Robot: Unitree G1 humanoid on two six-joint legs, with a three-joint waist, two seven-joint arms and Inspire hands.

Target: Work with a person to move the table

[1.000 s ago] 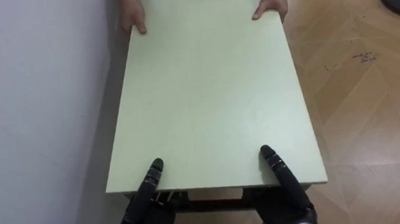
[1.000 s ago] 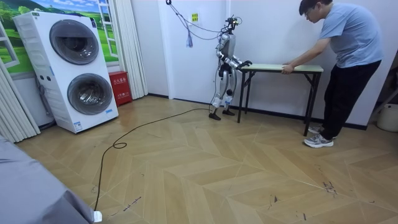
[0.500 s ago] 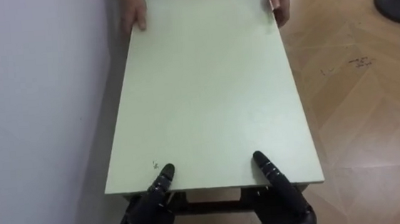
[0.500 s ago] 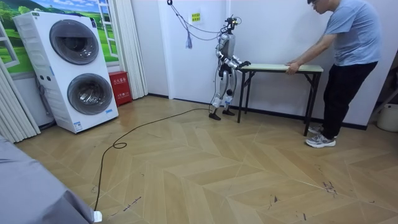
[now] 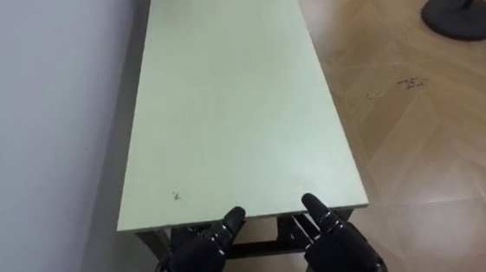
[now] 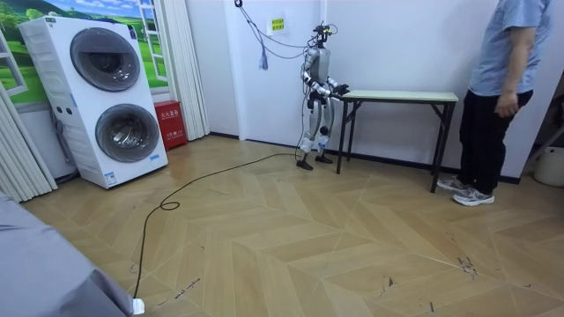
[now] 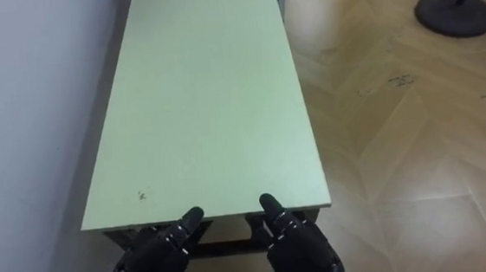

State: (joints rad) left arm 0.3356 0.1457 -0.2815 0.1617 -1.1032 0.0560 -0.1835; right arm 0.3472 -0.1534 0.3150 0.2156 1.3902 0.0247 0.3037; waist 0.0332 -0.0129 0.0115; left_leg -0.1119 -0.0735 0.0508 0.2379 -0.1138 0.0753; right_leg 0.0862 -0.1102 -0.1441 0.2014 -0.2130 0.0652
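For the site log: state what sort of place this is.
Probably a home-style laundry or utility room: a stacked washer and dryer stands by the wall, long curtains hang beside it, and a wood parquet floor runs throughout.

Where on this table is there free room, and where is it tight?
The whole tabletop is bare edge to edge. Crowded only at the near edge, by the left hand and right hand. The wall runs close along its left edge; the right side opens onto floor.
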